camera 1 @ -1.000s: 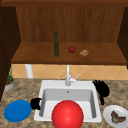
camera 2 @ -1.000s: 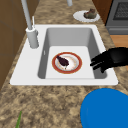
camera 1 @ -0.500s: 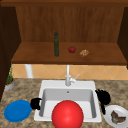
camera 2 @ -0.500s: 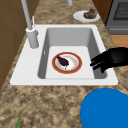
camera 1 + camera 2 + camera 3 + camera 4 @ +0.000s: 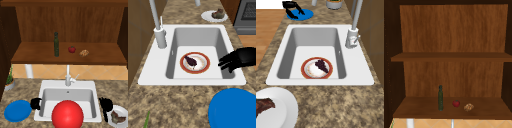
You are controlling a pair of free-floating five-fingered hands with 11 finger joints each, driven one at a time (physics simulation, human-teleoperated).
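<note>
The left black hand [image 5: 35, 103] is seen at the left rim of the white rectangular sink [image 5: 45, 86], just right of the flat round blue plate [image 5: 17, 110] that lies on the speckled brown stone counter [image 5: 27, 87]. In the left side view this hand [image 5: 238, 60] is held over the sink's near edge with its fingers [image 5: 224, 60] loosely extended toward the basin and nothing grasped. In the right side view the same hand [image 5: 292, 8] is seen above the blue plate [image 5: 303, 15], fingers relaxed and pointing downward.

The right black hand [image 5: 106, 104] is found at the right rim of the sink, beside the round white plate [image 5: 111, 111] bearing a brown piece of food [image 5: 118, 117]. Whether its fingers are released or clenched cannot be told.

On the sink floor a red-rimmed round plate [image 5: 195, 62] is laid, with a dark purple lump of food [image 5: 190, 60] on it, apart from both hands. In the front view a large red sphere [image 5: 67, 115] is seen in front of the basin. A grey tap [image 5: 68, 77] is mounted at the far rim.

On the lower wooden shelf [image 5: 416, 107] a tall dark green bottle [image 5: 440, 98], a small red fruit [image 5: 456, 103] and a tan rounded item [image 5: 468, 107] are set in a row. A potted green plant [image 5: 9, 81] is placed at the far left of the counter.
</note>
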